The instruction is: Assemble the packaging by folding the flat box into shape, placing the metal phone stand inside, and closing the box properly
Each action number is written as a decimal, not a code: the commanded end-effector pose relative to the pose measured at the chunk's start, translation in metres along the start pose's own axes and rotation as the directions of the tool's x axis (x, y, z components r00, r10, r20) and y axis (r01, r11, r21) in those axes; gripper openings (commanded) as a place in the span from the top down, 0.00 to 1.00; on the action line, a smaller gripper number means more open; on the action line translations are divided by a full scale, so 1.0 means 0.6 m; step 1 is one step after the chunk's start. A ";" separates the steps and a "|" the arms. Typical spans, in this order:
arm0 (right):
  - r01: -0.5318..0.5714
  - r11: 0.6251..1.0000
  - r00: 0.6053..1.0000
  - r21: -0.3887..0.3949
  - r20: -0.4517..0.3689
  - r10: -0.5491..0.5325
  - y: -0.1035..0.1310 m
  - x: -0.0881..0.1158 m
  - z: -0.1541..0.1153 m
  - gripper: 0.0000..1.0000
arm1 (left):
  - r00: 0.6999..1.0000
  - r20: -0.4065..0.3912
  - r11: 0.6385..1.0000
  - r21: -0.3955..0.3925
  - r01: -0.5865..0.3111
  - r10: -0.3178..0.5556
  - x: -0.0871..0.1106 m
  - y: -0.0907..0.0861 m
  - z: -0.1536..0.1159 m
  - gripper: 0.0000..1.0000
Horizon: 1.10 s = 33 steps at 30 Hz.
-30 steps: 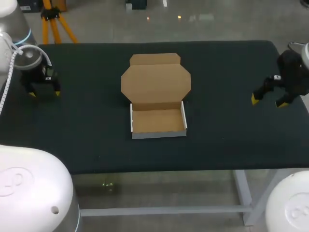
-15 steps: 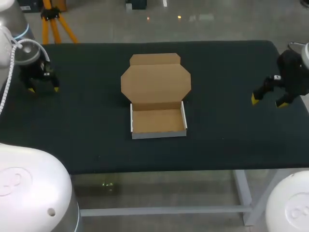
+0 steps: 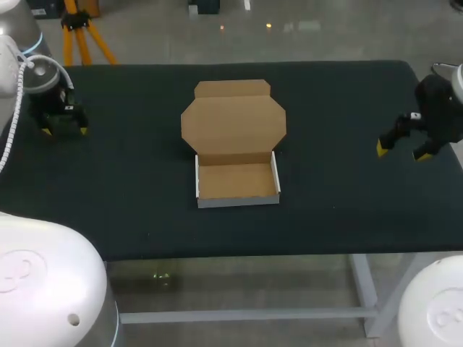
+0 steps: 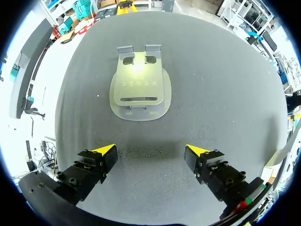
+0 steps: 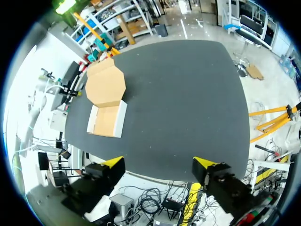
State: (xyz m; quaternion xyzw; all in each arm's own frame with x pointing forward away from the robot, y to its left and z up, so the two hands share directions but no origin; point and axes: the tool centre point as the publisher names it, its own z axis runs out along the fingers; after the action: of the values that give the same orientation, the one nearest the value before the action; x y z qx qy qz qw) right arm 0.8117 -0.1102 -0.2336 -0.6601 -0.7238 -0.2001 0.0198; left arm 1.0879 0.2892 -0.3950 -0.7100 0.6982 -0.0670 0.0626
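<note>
Head view. Cardboard box (image 3: 236, 148) lies at mid-table (image 3: 130, 202), well apart from both pincers and between them. Its tray is folded up, with low white-edged walls and nothing visible inside. The lid (image 3: 233, 119) stands open, leaning back, on the far side. Left pincer (image 3: 65, 131) is near the table's left edge, with two yellow tips showing a gap. Right pincer (image 3: 402, 152) is near the right edge, tips spread. The phone stand cannot be made out in this view.

Left wrist view. Left pincer (image 4: 150, 149) is released: fingers wide, only bare table surface between them. The metal phone stand (image 4: 139, 84) lies flat on the table straight ahead of the tips, apart from them. Its two small tabs are at the end away from the pincer.

Right wrist view. Right pincer (image 5: 159, 164) is released, with nothing between the fingers. Box (image 5: 107, 101) sits well ahead and off to one side, lid open and on the side away from the pincer.
</note>
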 end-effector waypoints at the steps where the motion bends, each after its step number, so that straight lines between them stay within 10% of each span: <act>1: 0.000 1.000 1.000 0.004 0.000 0.000 0.000 0.001 -0.002 0.00 | 1.000 0.002 1.000 -0.015 -0.003 0.003 -0.004 -0.017 0.008 0.00; 33: 0.000 1.000 1.000 0.004 0.000 0.000 0.000 0.001 -0.002 0.00 | 1.000 0.011 1.000 -0.024 -0.019 0.019 -0.012 -0.093 0.027 0.00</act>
State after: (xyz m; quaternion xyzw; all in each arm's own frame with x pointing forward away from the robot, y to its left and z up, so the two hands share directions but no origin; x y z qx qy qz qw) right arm 0.8117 -0.1101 -0.2337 -0.6601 -0.7237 -0.2001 0.0198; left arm 1.1382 0.2964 -0.3993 -0.7038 0.7050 -0.0597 0.0640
